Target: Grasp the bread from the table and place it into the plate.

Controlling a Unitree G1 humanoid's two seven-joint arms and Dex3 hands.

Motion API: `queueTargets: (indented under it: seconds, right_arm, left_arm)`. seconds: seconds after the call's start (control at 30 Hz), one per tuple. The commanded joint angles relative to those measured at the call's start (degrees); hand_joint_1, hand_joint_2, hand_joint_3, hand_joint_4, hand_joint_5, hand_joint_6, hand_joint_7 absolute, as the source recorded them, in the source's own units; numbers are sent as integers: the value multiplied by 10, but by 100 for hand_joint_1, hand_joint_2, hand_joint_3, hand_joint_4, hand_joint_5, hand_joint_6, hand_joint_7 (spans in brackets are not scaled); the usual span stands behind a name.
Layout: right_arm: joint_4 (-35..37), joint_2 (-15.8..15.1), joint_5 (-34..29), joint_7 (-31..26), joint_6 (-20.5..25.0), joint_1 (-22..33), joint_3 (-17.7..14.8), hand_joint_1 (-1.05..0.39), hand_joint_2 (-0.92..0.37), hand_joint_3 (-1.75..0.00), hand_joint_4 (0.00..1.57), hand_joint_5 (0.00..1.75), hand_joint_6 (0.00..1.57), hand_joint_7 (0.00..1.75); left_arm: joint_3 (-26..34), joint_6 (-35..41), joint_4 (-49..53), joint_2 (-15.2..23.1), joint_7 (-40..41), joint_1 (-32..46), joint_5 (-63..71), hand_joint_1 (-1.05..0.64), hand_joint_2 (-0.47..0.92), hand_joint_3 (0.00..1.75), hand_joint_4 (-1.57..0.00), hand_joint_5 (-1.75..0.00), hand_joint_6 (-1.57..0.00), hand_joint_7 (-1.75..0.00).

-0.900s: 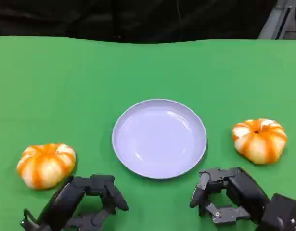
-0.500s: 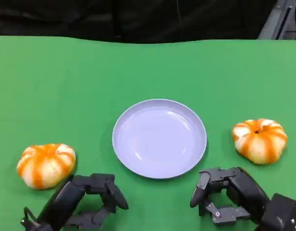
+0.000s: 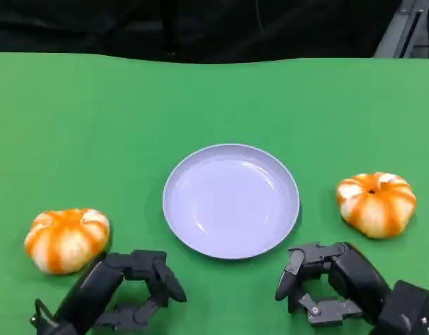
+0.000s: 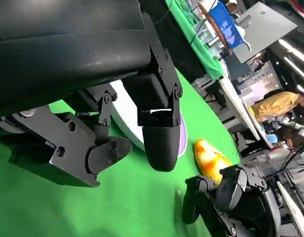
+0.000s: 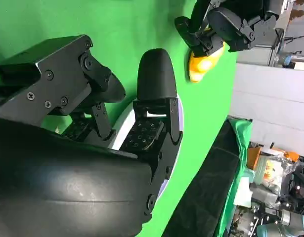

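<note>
Bread: 2 orange-striped buns on the green table (image 3: 74,112), neither held. Left bun (image 3: 66,239) sits at 9 o'clock from the plate (image 3: 231,200), right bun (image 3: 376,203) at 3 o'clock, each well apart from the rim, so either is a fair pick. Plate is centred between them w/ nothing in it, an easy drop spot from both sides. Left hand (image 3: 123,293) hovers at approx 7 o'clock of the plate, just beside the left bun, fingers nearly shut & holding nothing. Right hand (image 3: 333,283) is at 5 o'clock, near the right bun, fingers likewise nearly shut & holding nothing. Both look staged low by the near edge, prob. ready to reach. Grasp not yet begun.
</note>
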Motion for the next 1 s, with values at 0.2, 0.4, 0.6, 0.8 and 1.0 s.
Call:
queueTargets:
  seconds: [0.2, 0.4, 0.6, 0.8, 1.0]
  right_arm:
    - [-2, -7, -2, -2, 3, -4, -1, 16, -57, -107, 99, 138, 99, 103]
    - [0, -6, 0, 0, 1, -5, -2, 17, -58, -106, 98, 138, 99, 104]
    - [0, -7, -3, -1, 0, -6, -1, 15, -58, -105, 99, 137, 98, 104]
    - [0, -7, -5, -4, -2, -5, -1, 15, -59, -104, 99, 137, 98, 104]
    - [0, -6, -2, -1, -1, -4, -1, 16, -59, -104, 99, 138, 99, 104]
  left_arm:
    - [5, 19, -7, 4, -3, 6, -15, 3, 92, 30, -98, -54, -109, -25]
    - [8, 35, -21, -1, -13, 11, -37, 3, 92, 28, -103, -25, -111, -5]
    - [14, 63, -47, -5, -18, 23, -56, -2, 92, 21, -88, -2, -85, 0]
    - [22, 67, -64, -10, -48, 29, -94, -11, 92, 15, -75, 0, -73, 0]
    - [32, 72, -77, -9, -72, 30, -120, -38, 92, 15, -64, 0, -58, 0]
